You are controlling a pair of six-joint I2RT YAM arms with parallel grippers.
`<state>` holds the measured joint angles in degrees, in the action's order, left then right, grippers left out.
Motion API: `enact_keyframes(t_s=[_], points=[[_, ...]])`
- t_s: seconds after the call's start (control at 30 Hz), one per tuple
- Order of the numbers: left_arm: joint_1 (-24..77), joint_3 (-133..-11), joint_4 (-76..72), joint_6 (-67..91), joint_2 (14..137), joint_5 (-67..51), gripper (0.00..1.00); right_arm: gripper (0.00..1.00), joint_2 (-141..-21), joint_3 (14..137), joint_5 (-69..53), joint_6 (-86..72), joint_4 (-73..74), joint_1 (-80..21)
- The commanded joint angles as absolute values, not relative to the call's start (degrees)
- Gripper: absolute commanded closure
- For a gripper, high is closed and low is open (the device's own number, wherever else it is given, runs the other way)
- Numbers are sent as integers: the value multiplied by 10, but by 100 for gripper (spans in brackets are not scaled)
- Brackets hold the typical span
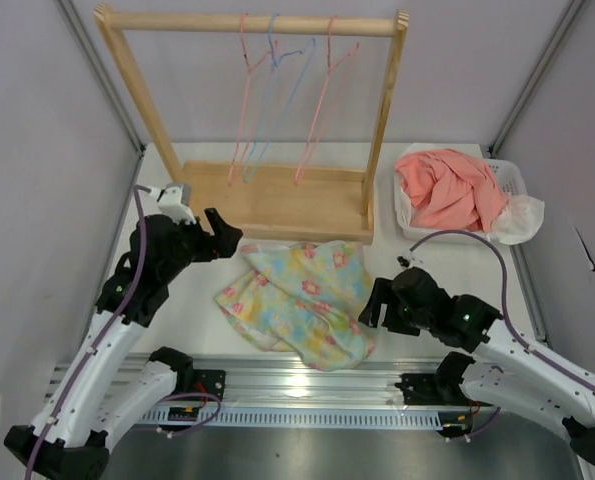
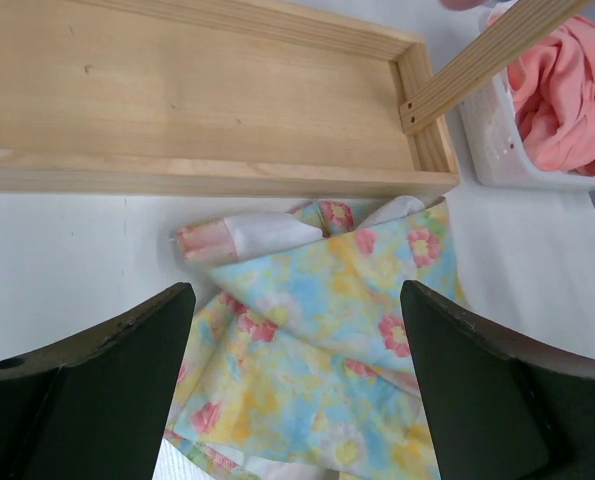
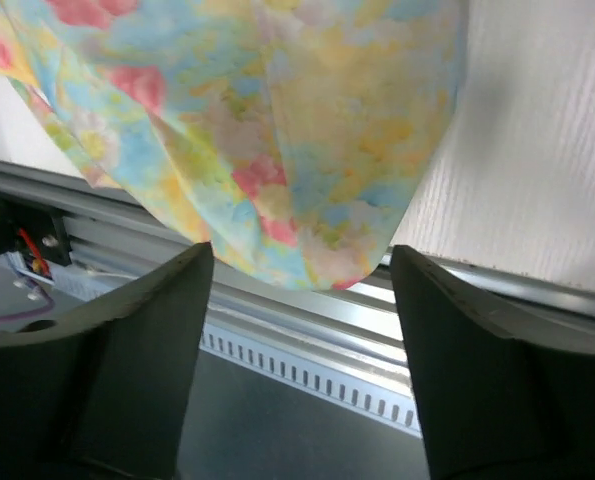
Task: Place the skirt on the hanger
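Left gripper: we see the black two-finger left gripper point(image 1: 222, 238) with its jaws spread wide and nothing between them. It hangs over the far-left part of the skirt, just in front of the rack. We judge this a pose for coming down on the cloth.
Rack: the pale wooden rack point(image 1: 277, 200) has a tray-like base, two posts and a top rail. It stands at the back of the white table point(image 1: 192, 330) so that hangers can swing free.
Hanger: the hanger point(image 1: 322, 100) is a thin pink wire triangle hooked on the top rail and carrying nothing. Two such pink hangers hang there; we mark the right-hand one and cannot tell which is meant.
Skirt: the skirt point(image 1: 297, 290) is a small crumpled cloth in pastel yellow, light blue and green with pink flowers. It lies flat on the table between the two arms, well apart from the hanger. Its near hem droops over the metal rail point(image 1: 277, 378) at the table's front edge. Neither arm holds it, so we judge the task not yet begun in earnest.
Right gripper: the black right gripper point(image 1: 369, 305) sits just beside the skirt's right edge. Its wrist view shows the fingers point(image 3: 127, 330) standing wide apart, with the hem ahead of them but unpinched.
Basket: the white plastic basket point(image 1: 507, 175) at the far right holds a plain coral-pink garment point(image 1: 447, 190), kept apart from the work.
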<state>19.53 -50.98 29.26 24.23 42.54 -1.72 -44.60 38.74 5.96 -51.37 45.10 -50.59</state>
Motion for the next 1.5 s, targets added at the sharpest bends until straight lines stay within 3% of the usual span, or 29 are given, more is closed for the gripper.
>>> enact_keyframes(t_s=[0.0,0.2,0.33,0.43,0.67,1.07,1.33,1.47], points=[[192,-484,258,277,474,-25,10,18,-408,423,97,-552,429,-485],[192,-504,231,296,624,-11,15,12,-492,486,77,-459,400,-361],[192,-540,255,291,703,31,17,20,-604,495,-24,-412,281,-232],[188,-546,257,294,739,45,18,27,-684,527,-33,-393,251,-228],[165,-558,240,309,811,40,18,30,-873,583,-38,-383,177,-235],[164,-563,221,316,868,24,19,29,-999,663,27,-363,179,-261],[164,-556,208,325,887,22,20,41,-1015,648,31,-366,171,-262],[164,-552,197,330,890,16,21,69,-999,642,41,-367,177,-264]])
